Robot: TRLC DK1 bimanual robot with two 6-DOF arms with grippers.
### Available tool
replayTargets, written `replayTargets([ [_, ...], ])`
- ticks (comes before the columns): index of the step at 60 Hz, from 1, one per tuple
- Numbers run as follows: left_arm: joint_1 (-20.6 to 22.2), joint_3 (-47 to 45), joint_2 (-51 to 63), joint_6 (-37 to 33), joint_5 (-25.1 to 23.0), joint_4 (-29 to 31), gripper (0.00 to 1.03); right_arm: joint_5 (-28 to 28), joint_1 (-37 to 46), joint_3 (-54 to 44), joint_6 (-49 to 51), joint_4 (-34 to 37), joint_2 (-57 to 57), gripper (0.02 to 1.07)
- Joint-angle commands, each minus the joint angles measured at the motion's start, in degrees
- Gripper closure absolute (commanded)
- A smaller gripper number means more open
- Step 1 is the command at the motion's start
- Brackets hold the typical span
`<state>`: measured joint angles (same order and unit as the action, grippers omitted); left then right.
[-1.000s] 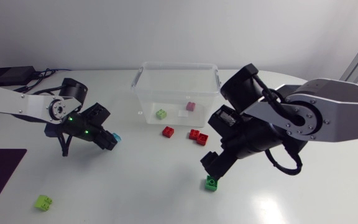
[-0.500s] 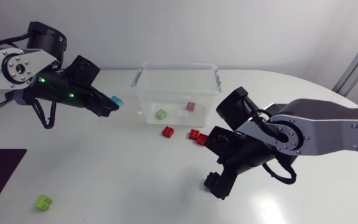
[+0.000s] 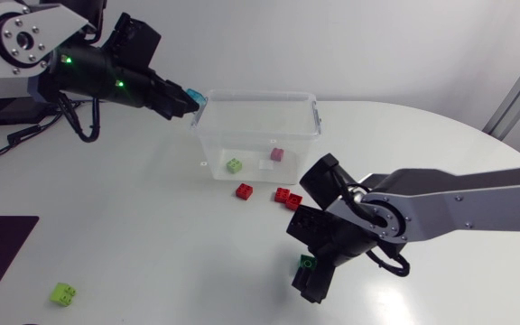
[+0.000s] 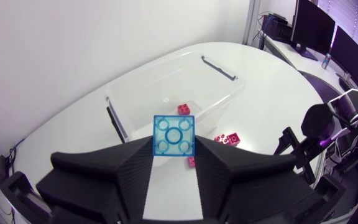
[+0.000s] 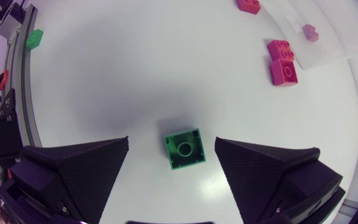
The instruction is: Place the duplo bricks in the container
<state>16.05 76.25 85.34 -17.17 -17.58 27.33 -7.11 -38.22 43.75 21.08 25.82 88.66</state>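
Head view: the blue brick (image 3: 193,96) is gripped by the left gripper (image 3: 189,101) at the container (image 3: 258,94) rim's corner; the right gripper (image 3: 309,269) is set over the green brick (image 3: 307,263), out before the container; left wrist: the brick is pinched from both sides by the fingers, the container just ahead; right wrist: the fingers are spread wide, the green brick seen on the surface between, untouched.

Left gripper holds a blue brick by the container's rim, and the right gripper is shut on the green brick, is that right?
No. The right gripper is open; the green brick lies between its fingers, touched by neither, as the right wrist view shows. The left gripper does hold the blue brick by the container's rim.
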Motion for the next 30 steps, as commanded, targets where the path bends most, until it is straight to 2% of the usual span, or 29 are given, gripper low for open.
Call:
replayTargets([
  [1, 1.3, 2.7, 3.3, 2.3, -0.4, -0.6, 0.84, 0.9, -0.5, -0.9, 1.4, -1.0, 2.5, 0.07],
  [30, 3.6, 12.3, 16.7, 4.2, 1.9, -4.3, 0.84, 1.4, 2.5, -2.1, 5.2, -2.9, 4.9, 0.07],
])
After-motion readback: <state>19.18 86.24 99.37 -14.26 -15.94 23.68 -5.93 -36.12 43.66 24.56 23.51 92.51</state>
